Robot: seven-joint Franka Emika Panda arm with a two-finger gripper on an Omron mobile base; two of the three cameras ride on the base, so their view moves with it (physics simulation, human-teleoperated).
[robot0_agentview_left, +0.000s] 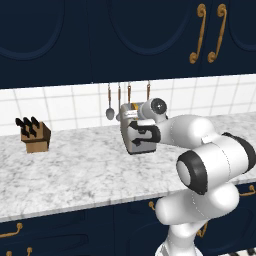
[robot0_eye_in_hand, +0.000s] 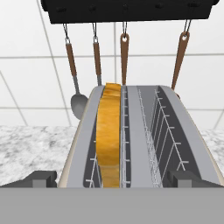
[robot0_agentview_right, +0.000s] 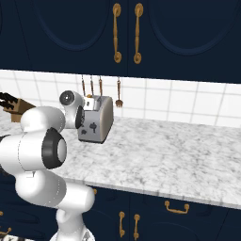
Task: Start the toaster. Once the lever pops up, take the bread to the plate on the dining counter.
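While the bread (robot0_eye_in_hand: 109, 140) sits in the toaster (robot0_eye_in_hand: 140, 144), the wide-open gripper (robot0_eye_in_hand: 112, 177) is held at the toaster's near end; the lever must be pressed next.

The toaster (robot0_eye_in_hand: 140, 144) lies lengthwise below the camera, its two wire-lined slots running away toward the white tiled wall (robot0_eye_in_hand: 35, 83). The bread (robot0_eye_in_hand: 109, 135) stands on edge in the toaster's left slot, its golden crust rising above the rim. Beyond the toaster's far end, a spoon (robot0_eye_in_hand: 78, 103) and three brown-handled utensils hang from a dark rail (robot0_eye_in_hand: 127, 11)
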